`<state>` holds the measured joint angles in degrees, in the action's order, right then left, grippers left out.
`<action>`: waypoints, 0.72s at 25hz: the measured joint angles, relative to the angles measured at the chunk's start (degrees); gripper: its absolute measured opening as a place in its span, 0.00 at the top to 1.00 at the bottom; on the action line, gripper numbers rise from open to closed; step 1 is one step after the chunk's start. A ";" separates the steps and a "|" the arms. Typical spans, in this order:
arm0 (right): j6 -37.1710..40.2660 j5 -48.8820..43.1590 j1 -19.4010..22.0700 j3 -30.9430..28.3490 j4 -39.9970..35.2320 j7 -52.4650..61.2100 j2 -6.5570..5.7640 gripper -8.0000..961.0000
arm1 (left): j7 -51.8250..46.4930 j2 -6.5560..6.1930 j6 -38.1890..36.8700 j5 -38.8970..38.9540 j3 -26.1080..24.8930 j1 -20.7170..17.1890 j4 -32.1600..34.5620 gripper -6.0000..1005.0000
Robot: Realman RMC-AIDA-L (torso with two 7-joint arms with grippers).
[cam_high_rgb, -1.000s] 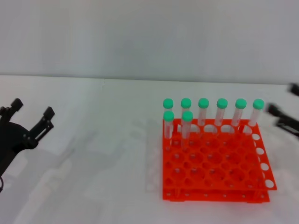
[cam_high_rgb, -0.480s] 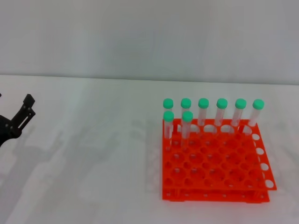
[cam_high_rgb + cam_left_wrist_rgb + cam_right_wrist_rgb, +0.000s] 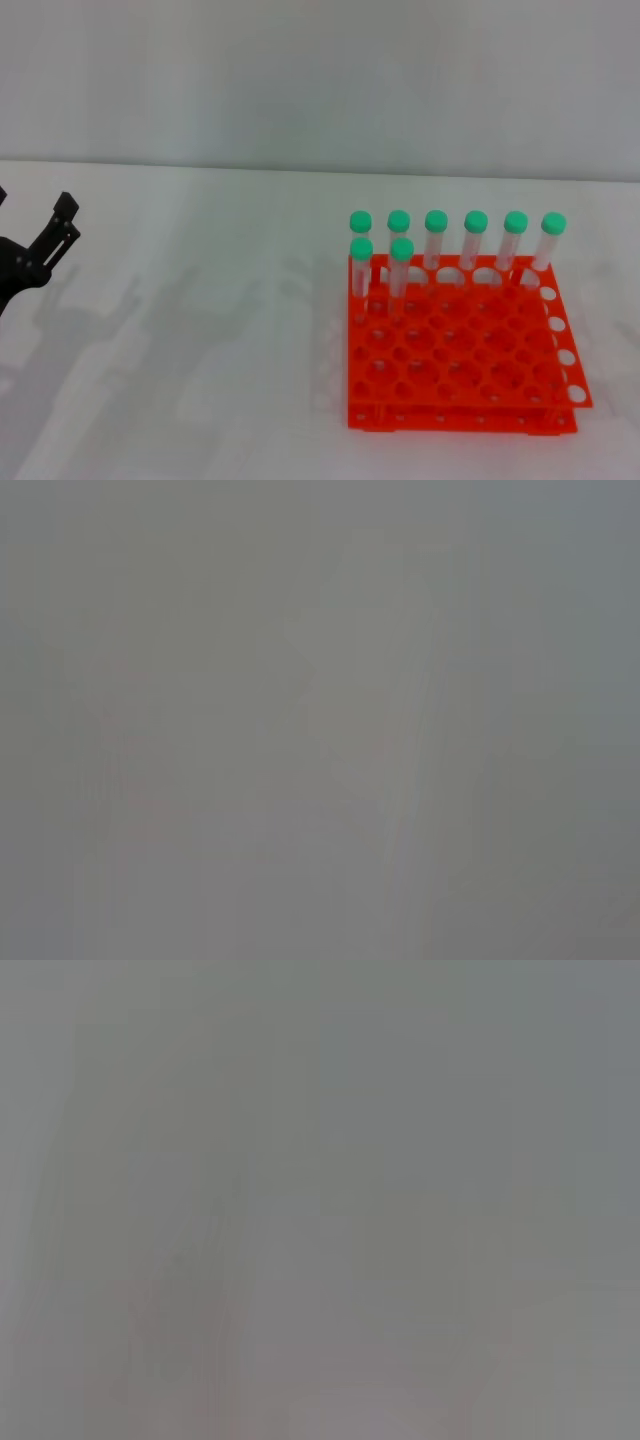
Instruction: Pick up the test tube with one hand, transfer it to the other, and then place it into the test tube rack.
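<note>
The orange-red test tube rack (image 3: pixel 462 345) sits on the white desk (image 3: pixel 220 350) toward its right side, near the front edge. Eight green-capped test tubes (image 3: pixel 400 262) stand upright in its rear holes: six along the back row, two just ahead at the rack's left corner. The left pincer (image 3: pixel 30 250) hangs at the desk's left edge, well apart from the rack, partly cropped, so I cannot tell how its fingers stand. Wide bare desk lies between.
</note>
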<state>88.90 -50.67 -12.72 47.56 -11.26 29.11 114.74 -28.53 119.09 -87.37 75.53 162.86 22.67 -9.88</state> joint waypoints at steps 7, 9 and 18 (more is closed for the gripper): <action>-0.88 0.64 -0.85 -0.06 0.91 -0.94 0.14 0.12 | -0.02 0.02 0.48 0.40 0.00 0.51 0.04 0.11; -1.14 0.97 -1.07 -0.08 0.92 -1.17 0.16 0.12 | -0.05 0.07 0.41 0.63 0.00 0.46 0.15 0.11; -1.31 2.05 -1.06 -0.41 1.25 -1.32 0.22 0.12 | 0.89 0.08 0.11 1.59 0.00 0.44 1.36 0.11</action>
<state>87.59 -48.62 -13.78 47.15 -10.01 27.78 114.96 -27.65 119.17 -87.26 77.11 162.86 23.12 -8.52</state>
